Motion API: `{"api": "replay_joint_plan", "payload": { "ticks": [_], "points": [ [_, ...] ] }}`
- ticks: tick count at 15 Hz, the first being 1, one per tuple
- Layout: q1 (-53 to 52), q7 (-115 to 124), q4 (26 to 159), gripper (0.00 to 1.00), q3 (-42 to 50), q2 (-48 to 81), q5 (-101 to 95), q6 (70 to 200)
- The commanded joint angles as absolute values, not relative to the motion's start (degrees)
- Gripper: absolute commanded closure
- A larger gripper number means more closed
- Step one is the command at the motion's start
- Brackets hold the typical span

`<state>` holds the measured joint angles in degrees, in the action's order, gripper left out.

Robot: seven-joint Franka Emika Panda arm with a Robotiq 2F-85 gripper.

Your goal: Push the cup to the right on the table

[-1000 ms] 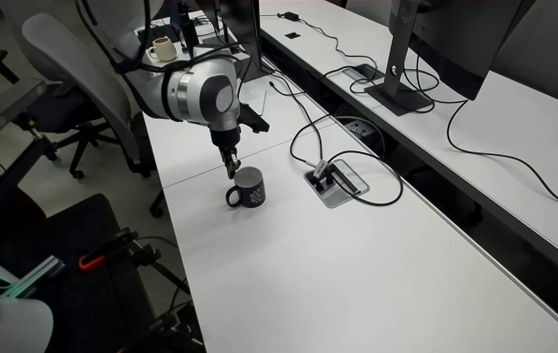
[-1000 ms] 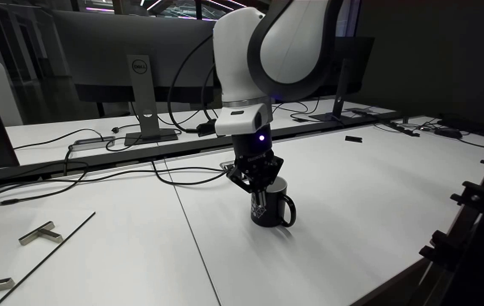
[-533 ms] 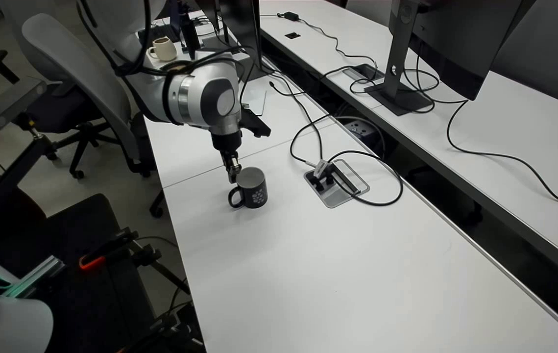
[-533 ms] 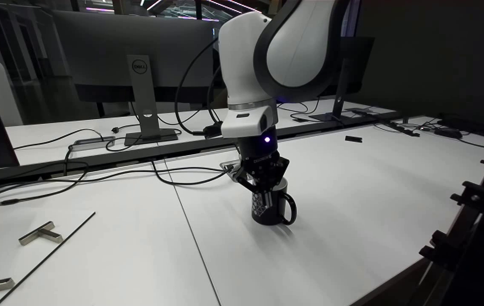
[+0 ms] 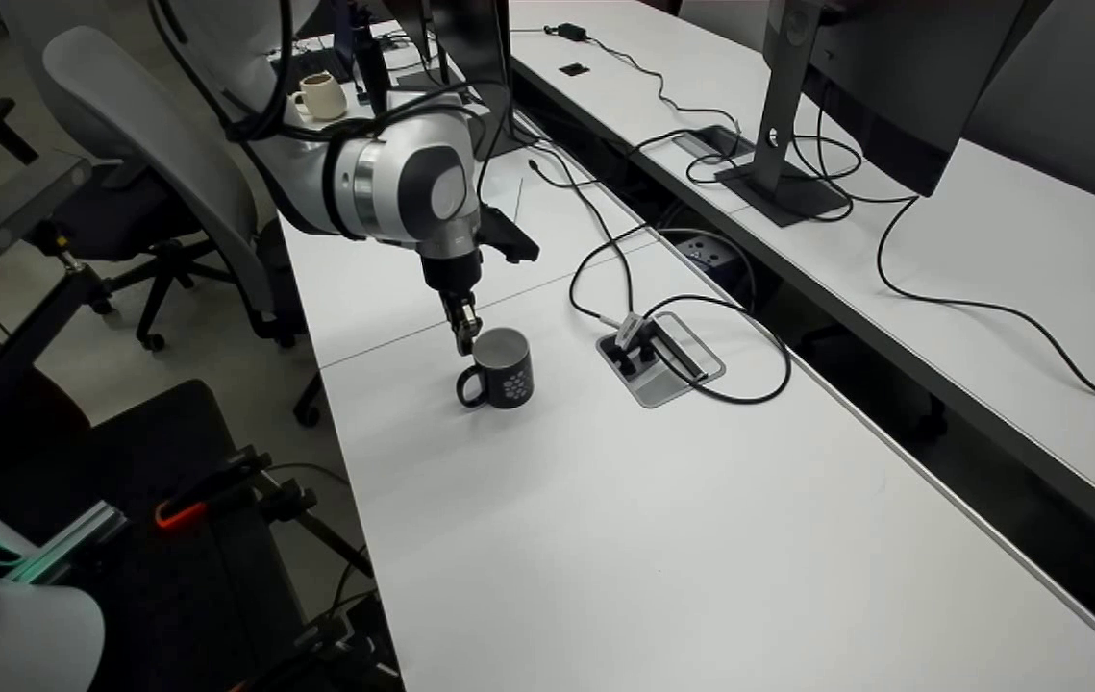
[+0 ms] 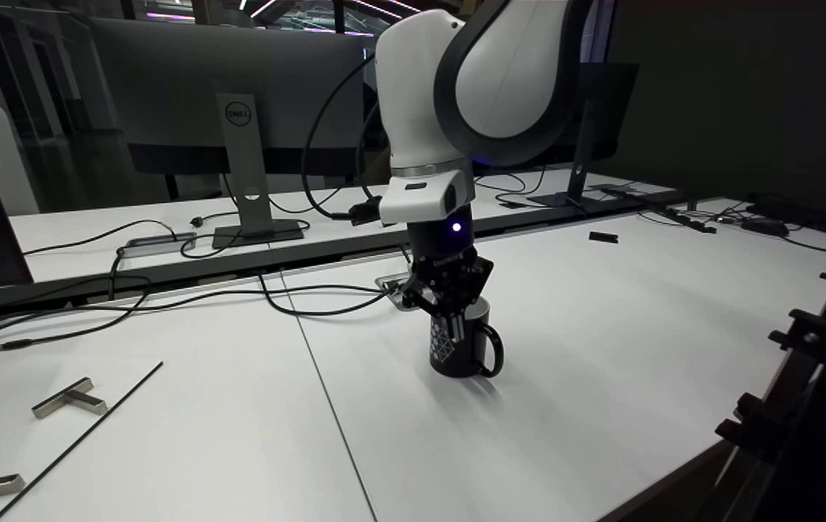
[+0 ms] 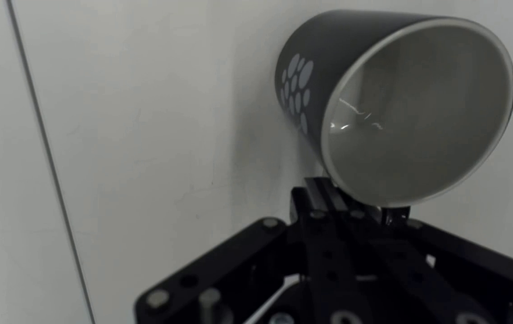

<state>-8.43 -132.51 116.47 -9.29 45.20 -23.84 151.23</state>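
- Mug [image 5: 506,373] has slid slightly right, mid-frame in an exterior view.
- Gripper [image 6: 455,331] fingertips together, holding nothing.
- Pushing seems underway; next, steady rightward pressure.

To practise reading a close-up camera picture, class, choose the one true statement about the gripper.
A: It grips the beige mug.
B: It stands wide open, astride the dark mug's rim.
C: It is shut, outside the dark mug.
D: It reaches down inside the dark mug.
C: in the wrist view the gripper has its two tips together, outside the rim of the dark mug.
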Motion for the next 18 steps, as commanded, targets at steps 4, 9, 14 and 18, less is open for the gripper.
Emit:
{"api": "replay_joint_plan", "payload": {
  "ticks": [4,9,14,18],
  "points": [
    [-9.37,-131.49,117.08,1.00,-8.10,42.30,-25.41,149.68],
    [-9.06,-132.01,116.46,1.00,-8.33,42.25,-25.49,149.28],
    [-8.90,-132.30,116.25,1.00,-8.53,42.61,-25.48,149.60],
    [-8.94,-132.71,116.07,1.00,-8.53,42.63,-26.00,150.02]
  ]
}}
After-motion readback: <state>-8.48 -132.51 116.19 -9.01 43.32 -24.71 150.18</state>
